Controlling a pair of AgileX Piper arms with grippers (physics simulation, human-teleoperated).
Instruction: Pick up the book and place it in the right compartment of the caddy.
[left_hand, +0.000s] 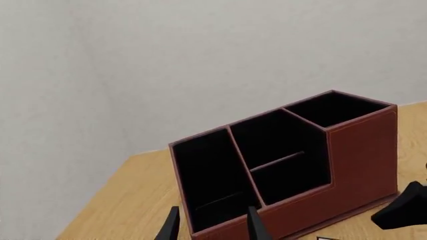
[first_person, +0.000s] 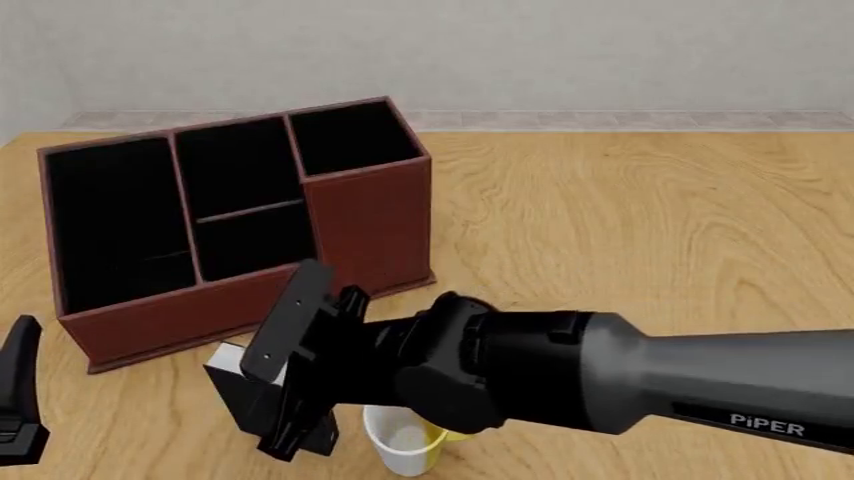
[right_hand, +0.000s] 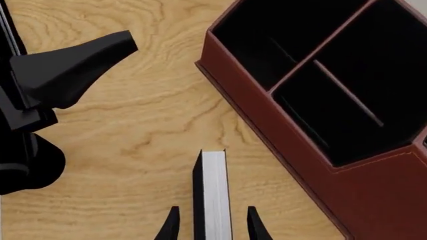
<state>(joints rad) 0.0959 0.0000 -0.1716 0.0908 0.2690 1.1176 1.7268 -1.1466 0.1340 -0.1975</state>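
The black book (right_hand: 213, 195) with a white page edge stands on the table in front of the caddy (first_person: 200, 310); it also shows in the front view (first_person: 240, 395). My right gripper (right_hand: 213, 227) is open with one finger on each side of the book and a small gap at each side. It also shows in the front view (first_person: 274, 385). The reddish-brown caddy (left_hand: 360, 160) has a black interior. Its right compartment (first_person: 354, 135), the small square slot, is empty, as the left wrist view (left_hand: 337, 107) also shows. My left gripper (left_hand: 213, 227) is open and empty, low at the front left (first_person: 19, 390).
A white-and-yellow mug (first_person: 400, 445) stands just right of the book, under my right arm (first_person: 601, 370). The left gripper's fingers (right_hand: 67, 70) appear in the right wrist view, left of the book. A grey wall stands behind the table.
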